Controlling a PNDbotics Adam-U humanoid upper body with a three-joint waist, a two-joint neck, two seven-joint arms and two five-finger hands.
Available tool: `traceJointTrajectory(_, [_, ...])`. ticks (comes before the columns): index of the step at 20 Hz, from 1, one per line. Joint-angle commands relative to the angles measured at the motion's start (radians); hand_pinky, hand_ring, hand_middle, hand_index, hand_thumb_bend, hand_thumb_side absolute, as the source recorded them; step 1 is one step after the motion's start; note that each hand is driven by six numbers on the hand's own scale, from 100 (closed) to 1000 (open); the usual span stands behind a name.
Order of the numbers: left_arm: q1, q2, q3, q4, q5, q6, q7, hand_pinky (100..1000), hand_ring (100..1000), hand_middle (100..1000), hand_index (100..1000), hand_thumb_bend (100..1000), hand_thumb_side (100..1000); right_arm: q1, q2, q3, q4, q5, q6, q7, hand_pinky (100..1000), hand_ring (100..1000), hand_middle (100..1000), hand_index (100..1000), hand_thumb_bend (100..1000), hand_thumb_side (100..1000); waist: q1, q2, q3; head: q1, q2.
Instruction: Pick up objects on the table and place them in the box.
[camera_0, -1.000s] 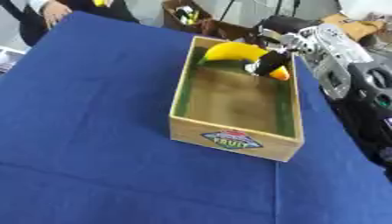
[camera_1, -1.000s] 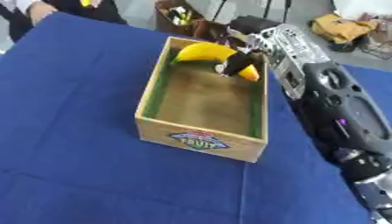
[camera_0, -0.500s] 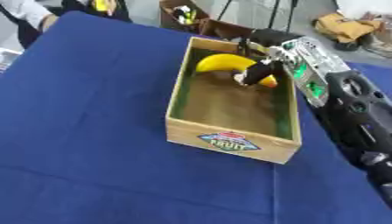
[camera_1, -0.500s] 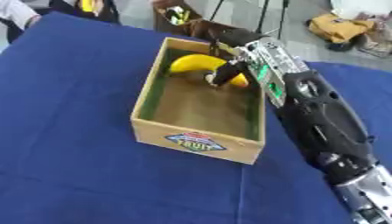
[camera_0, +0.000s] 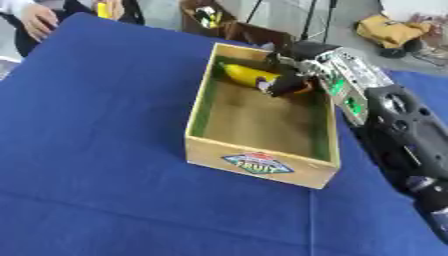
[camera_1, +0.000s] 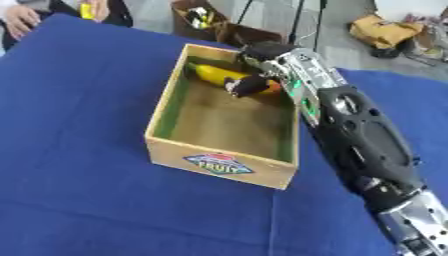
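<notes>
A yellow banana (camera_0: 244, 73) lies at the far end inside the wooden box (camera_0: 261, 165), which has a fruit label on its front wall. My right hand (camera_0: 286, 83) reaches in over the box's far right corner, its dark fingers curled round the banana's right end. A bit of something orange (camera_1: 272, 88) shows just under the hand; I cannot make out what it is. The floor of the box nearer me is bare. My left hand shows in neither view.
The box stands on a blue cloth-covered table (camera_0: 96, 150). My right forearm (camera_1: 363, 145) runs along the box's right side. Beyond the table's far edge are a brown carton (camera_0: 214, 17) and a yellow bag (camera_0: 394, 30) on the floor.
My right hand has lowered the banana a little inside the far end of the box. The camera has also shifted.
</notes>
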Motion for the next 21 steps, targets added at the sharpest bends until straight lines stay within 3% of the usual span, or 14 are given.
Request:
traceJointTrajectory(1, [-0.004,0.004,-0.002,-0.017,0.002,0.000,-0.003,597,591,714,825,298,873,-0.019,-0.027,-0.022,-0.043,-0.027,0.006,-0.007,949,973,802,918,100,872,0.016,-0.028,-0.004,0.005,-0.001])
traceJointTrajectory(10, [0.010,0.012,0.006,-0.017,-0.007,0.006,0.006,597,592,714,825,300,878,0.006,-0.138,-0.082,-0.349,-0.236,0.142,-0.203,925,927,769,898,100,925,0.030,-0.056,-0.047,0.061,0.034])
traceJointTrajectory(21, [0.022,0.018,0.012,-0.017,-0.019,0.015,0.021,597,595,716,827,304,893,0.196,-0.300,-0.133,-0.755,-0.521,0.307,-0.428,903,902,792,891,100,970,0.062,-0.095,-0.109,0.128,0.093])
